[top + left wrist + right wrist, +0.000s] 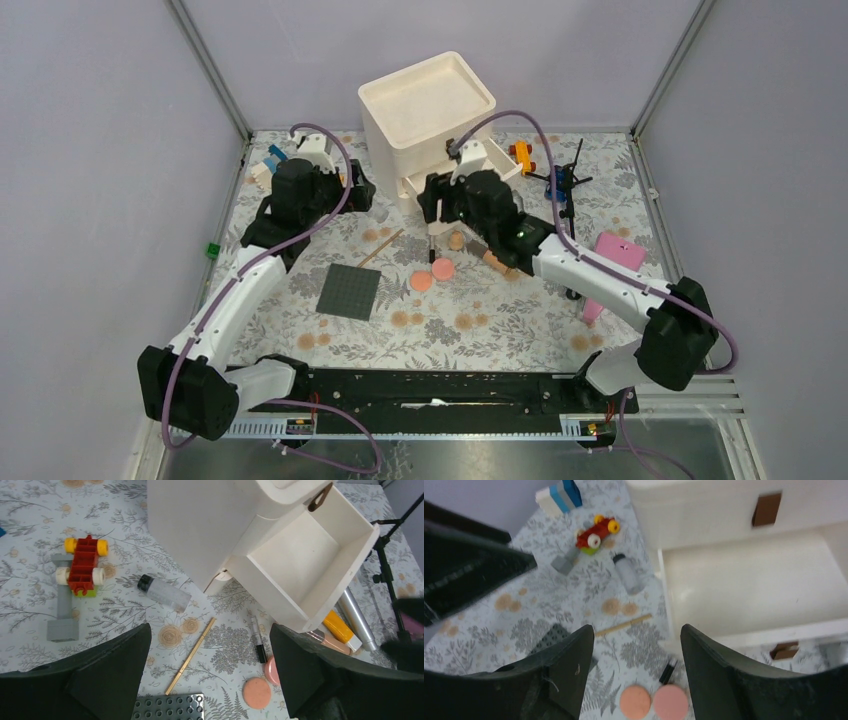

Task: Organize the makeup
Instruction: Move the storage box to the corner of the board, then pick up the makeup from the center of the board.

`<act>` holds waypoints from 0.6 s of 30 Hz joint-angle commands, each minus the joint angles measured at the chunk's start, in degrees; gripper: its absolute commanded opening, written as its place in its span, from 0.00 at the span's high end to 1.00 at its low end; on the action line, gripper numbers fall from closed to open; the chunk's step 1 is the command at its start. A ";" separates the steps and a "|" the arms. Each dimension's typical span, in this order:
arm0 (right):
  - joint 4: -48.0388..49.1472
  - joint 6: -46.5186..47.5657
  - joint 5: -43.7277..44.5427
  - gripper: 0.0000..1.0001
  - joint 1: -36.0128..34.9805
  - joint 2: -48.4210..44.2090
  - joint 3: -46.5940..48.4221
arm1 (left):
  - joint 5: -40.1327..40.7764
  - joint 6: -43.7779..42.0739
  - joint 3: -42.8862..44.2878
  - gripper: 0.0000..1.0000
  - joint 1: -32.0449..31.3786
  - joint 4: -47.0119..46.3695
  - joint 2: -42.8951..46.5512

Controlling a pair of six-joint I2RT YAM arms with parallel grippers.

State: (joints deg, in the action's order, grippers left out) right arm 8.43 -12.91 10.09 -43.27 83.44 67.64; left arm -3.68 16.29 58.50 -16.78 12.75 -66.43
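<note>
- Drawer of the white box stands open and bare inside: I'd say that's where the makeup is meant to go
- Nothing's in it yet, it's all out on the mat: bottle lying left of the box, stick near it
- Orange tube, silver tube and beige tube lie bunched by the drawer's front corner
- Two pink discs lie side by side in front of the drawer, a black brush just beside them
- Right gripper hangs above the discs, jaws apart, gripping nothing; looks lined up for a pick there
- Left gripper is spread wide and empty, hovering off to the side, likely keeping clear
- Right arm reaches in diagonally from its base, wrist tipped down over the mat
- Left arm is stretched up the left side, wrist turned toward the box
</note>
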 commanded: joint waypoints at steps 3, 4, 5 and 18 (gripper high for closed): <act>-9.76 -7.86 13.63 0.28 -8.58 -0.39 -4.57 | 10.94 1.03 1.26 0.01 1.15 0.43 3.05; -10.59 -9.11 14.97 0.29 -9.81 0.27 -5.06 | 13.10 1.36 1.22 0.01 1.35 0.77 3.73; -11.17 -10.42 15.85 0.28 -10.95 0.87 -5.54 | 14.87 1.63 1.06 0.01 1.58 0.90 4.28; -13.56 -16.98 21.01 0.28 -15.09 19.77 0.69 | 16.34 1.78 0.12 0.01 2.98 0.25 6.30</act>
State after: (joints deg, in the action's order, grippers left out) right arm -4.78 -28.47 25.89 -58.04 99.00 63.44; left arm 11.64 18.00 58.48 -14.06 15.03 -60.80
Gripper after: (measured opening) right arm 0.713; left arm 0.989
